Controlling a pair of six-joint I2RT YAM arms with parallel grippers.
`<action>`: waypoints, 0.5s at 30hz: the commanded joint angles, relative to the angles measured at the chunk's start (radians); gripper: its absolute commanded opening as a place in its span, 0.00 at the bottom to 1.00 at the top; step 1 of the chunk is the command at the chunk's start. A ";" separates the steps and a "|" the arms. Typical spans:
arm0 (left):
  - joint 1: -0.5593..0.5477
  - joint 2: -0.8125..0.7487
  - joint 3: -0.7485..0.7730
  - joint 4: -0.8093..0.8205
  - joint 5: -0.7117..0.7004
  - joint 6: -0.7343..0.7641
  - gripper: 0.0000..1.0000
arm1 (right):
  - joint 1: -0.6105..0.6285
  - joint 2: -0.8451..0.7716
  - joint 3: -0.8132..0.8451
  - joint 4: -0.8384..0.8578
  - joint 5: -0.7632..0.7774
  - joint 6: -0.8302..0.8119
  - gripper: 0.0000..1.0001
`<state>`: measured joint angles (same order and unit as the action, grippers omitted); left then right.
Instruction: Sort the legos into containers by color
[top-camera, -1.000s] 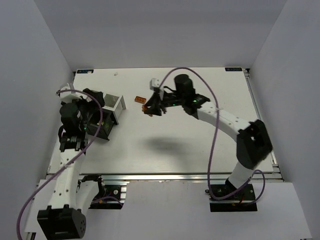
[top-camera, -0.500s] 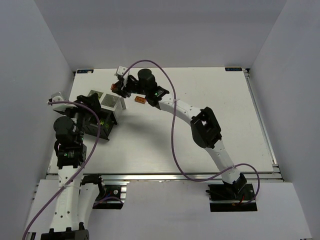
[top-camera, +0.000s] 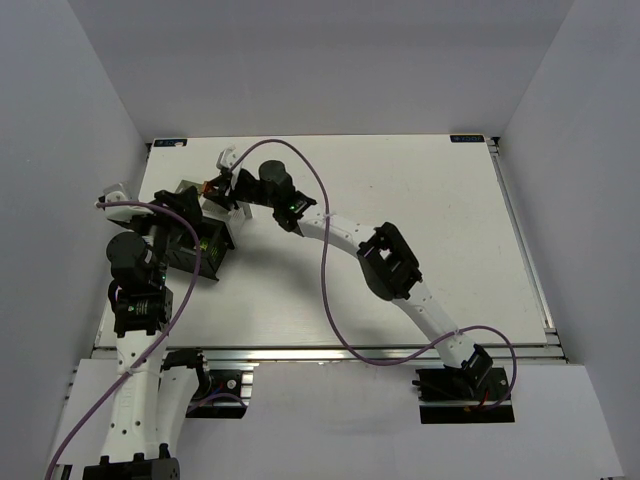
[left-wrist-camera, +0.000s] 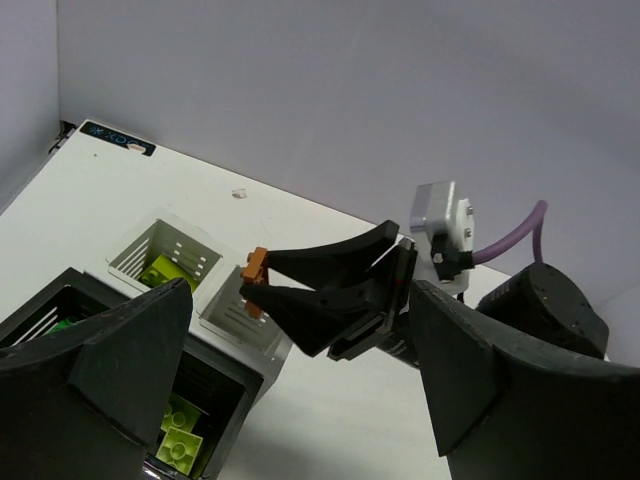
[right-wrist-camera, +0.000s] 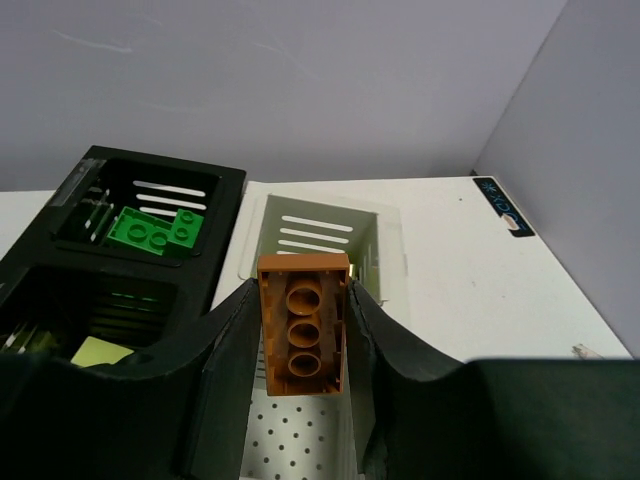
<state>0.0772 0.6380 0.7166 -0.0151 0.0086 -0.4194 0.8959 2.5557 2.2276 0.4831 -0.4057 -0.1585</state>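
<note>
R hand (left-wrist-camera: 264, 280) is clamped on one orange brick (right-wrist-camera: 303, 325). Fingers pinch its long sides, and the hollow underside w/ three tubes faces the R wrist cam. The brick hangs in the air right over the white container (right-wrist-camera: 392, 250), not touching it. That container's dotted floor shows just below the brick in the wrist view. R arm is stretched far across the worktop (top-camera: 450, 190) to the white container, w/ a purple cable (left-wrist-camera: 515, 235) looping off behind the wrist.

White container has 2 square compartments w/ slotted walls. The black container (right-wrist-camera: 150, 162) sits tight against one side of it, also w/ 2 compartments, so the four make a block. The brick is over the white compartment that lies next to the black compartment w/ lime bricks (left-wrist-camera: 185, 432). The other white compartment holds a lime brick (left-wrist-camera: 163, 270). It lies next to the black compartment w/ green bricks (right-wrist-camera: 155, 230).

L hand (left-wrist-camera: 300, 340) has its fingers wide apart w/ nothing between them. It hangs on the black container's side, away from the white container, pointing across both. One finger overlaps the black container's near edge in the L wrist view. R hand's fingertips and the brick show between the L fingers, well apart from them.
</note>
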 joint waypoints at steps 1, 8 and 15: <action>0.007 -0.006 0.009 0.009 0.033 0.001 0.98 | -0.002 0.008 0.029 0.077 -0.004 0.019 0.00; 0.009 -0.003 0.007 0.009 0.039 -0.001 0.98 | -0.003 0.009 0.024 0.022 -0.048 -0.026 0.28; 0.007 0.000 0.009 0.009 0.050 -0.002 0.98 | -0.012 -0.014 0.055 -0.018 -0.074 -0.035 0.42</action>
<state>0.0776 0.6388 0.7166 -0.0151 0.0402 -0.4198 0.8909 2.5660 2.2292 0.4591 -0.4538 -0.1783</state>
